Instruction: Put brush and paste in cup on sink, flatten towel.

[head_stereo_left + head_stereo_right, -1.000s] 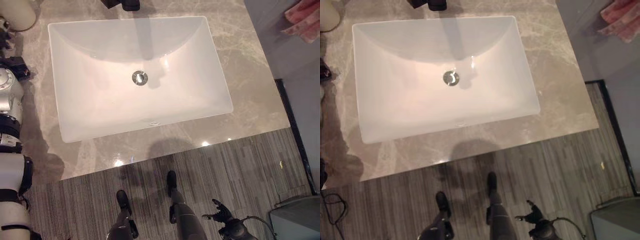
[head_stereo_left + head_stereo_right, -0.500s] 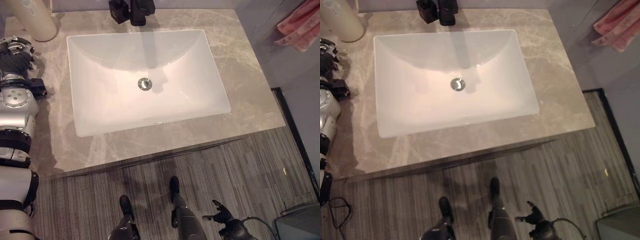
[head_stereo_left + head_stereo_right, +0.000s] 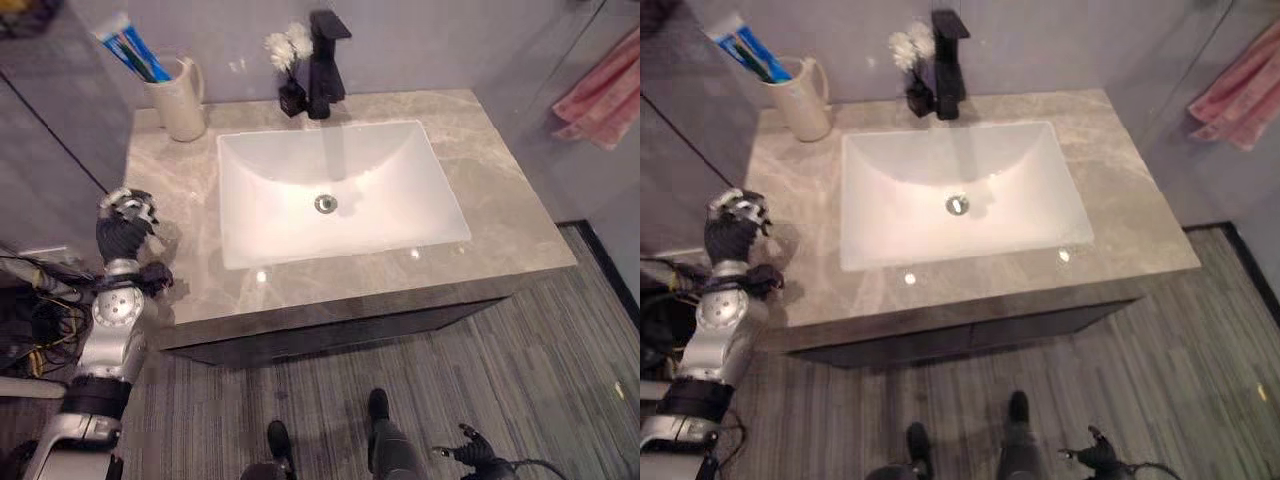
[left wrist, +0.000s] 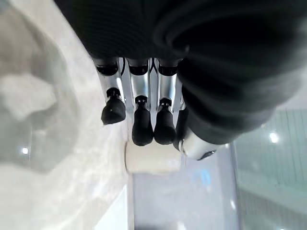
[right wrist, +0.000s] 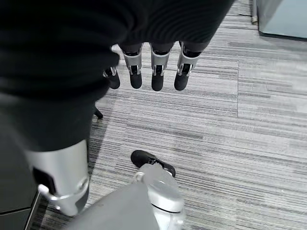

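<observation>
A cream cup point(image 3: 183, 100) with a handle stands at the back left corner of the marble counter point(image 3: 500, 190). A white and blue paste tube point(image 3: 126, 42) sticks out of the cup beside a blue handle that may be the brush. A pink towel point(image 3: 600, 85) hangs in folds on the wall to the right. My left hand point(image 3: 124, 226) hovers over the counter's left edge with relaxed fingers point(image 4: 140, 98) and holds nothing; the cup point(image 4: 153, 156) lies beyond them. My right hand point(image 3: 470, 456) hangs low over the floor, fingers point(image 5: 156, 69) loose and empty.
A white rectangular sink point(image 3: 340, 195) with a metal drain point(image 3: 325, 204) is set in the counter. A black faucet point(image 3: 326, 62) and a small dark vase with white flowers point(image 3: 289, 60) stand behind it. Grey striped floor point(image 3: 560, 360) lies in front.
The camera has pulled back and tilted up, so the cup, faucet and vase came into view. My left hand still sits by the counter's left edge. The right hand stays low.
</observation>
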